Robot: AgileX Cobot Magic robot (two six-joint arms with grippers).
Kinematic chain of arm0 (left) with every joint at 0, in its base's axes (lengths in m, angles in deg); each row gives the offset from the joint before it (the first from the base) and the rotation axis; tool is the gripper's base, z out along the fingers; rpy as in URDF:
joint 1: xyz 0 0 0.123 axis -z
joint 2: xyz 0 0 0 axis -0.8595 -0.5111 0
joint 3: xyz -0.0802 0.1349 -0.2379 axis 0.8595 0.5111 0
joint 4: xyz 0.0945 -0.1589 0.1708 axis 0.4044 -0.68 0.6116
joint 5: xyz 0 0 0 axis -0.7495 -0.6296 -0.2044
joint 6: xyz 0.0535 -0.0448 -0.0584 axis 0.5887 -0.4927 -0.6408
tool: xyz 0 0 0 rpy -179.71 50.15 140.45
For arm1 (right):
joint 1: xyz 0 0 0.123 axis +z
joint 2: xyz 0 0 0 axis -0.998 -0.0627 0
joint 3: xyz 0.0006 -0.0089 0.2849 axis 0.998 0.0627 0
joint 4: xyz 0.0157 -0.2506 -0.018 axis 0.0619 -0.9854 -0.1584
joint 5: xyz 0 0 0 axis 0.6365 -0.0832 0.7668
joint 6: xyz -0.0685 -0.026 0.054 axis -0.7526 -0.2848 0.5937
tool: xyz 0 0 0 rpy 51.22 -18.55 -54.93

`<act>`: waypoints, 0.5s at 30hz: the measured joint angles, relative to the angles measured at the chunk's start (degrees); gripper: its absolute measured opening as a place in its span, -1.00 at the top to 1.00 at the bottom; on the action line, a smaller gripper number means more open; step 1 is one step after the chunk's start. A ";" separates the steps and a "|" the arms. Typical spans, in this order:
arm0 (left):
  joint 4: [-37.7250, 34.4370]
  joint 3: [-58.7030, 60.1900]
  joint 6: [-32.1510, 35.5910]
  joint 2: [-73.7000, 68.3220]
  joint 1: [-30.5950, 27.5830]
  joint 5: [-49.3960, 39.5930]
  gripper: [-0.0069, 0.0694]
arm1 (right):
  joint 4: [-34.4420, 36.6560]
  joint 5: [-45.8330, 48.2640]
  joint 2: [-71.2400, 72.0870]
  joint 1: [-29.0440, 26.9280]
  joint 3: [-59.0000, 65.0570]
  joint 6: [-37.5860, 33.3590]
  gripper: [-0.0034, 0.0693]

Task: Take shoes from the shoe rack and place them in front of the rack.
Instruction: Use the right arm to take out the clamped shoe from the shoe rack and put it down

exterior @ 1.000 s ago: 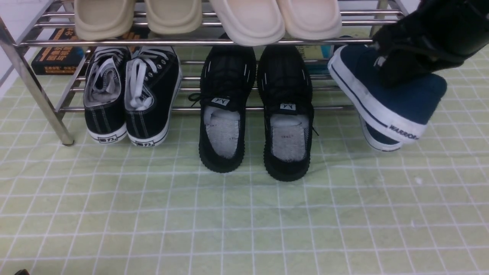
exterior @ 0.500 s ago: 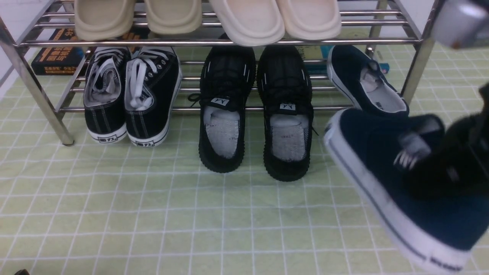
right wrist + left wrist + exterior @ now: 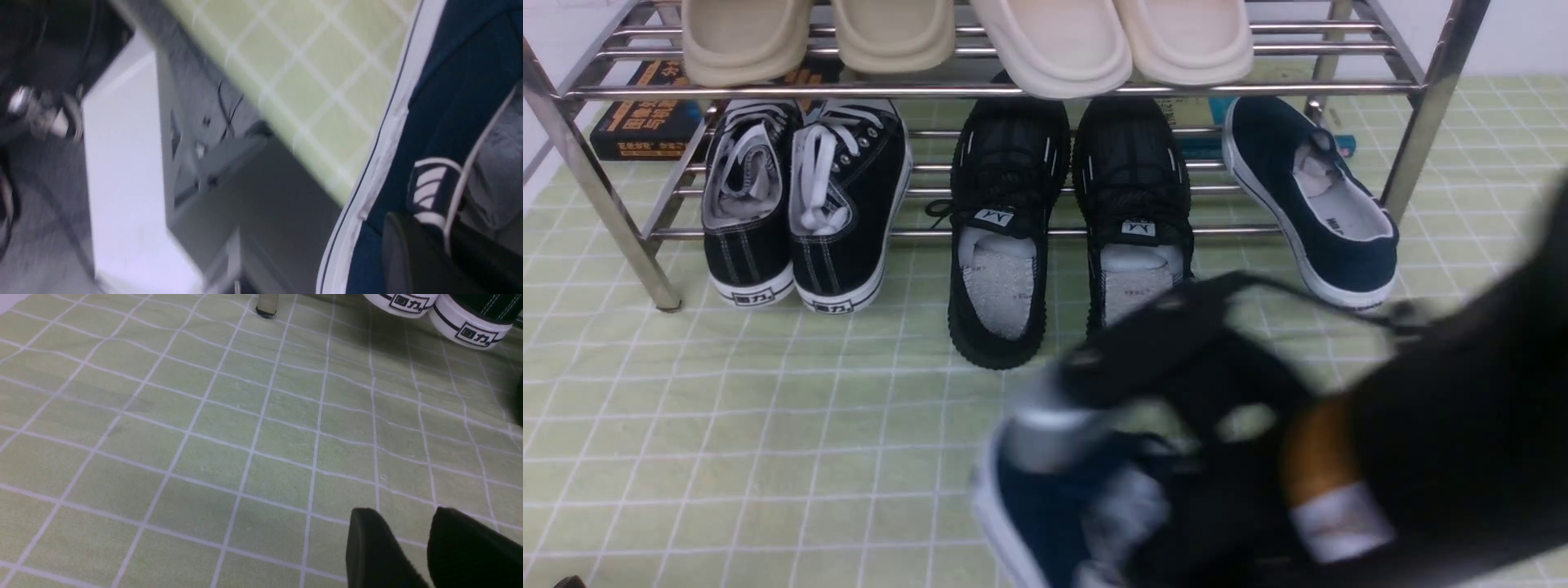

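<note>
My right gripper (image 3: 445,241) is shut on the side wall of one navy slip-on shoe (image 3: 445,94), one finger outside and one inside. In the front view that shoe (image 3: 1029,514) is blurred at the near middle, under the right arm (image 3: 1421,457). The other navy shoe (image 3: 1307,196) lies on the steel rack's (image 3: 980,90) lower shelf at the right, heel over the front bar. The black knit pair (image 3: 1005,229) sits mid-shelf, heels on the cloth. My left gripper (image 3: 404,514) is open and empty over the green checked cloth.
Black canvas sneakers (image 3: 792,212) sit at the lower shelf's left, and their heels show in the left wrist view (image 3: 466,328). Beige slippers (image 3: 1045,41) fill the top shelf. Books (image 3: 645,122) lie behind the rack. The table's near edge (image 3: 261,102) is next to the held shoe.
The right arm has carried the navy shoe from the rack's right end down and toward me, then leftward to the near middle. The other navy shoe is uncovered again.
</note>
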 joint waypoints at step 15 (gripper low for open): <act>0.00 0.00 0.00 0.00 0.00 0.00 0.19 | -22.65 -20.54 -20.08 2.13 -0.11 33.34 0.79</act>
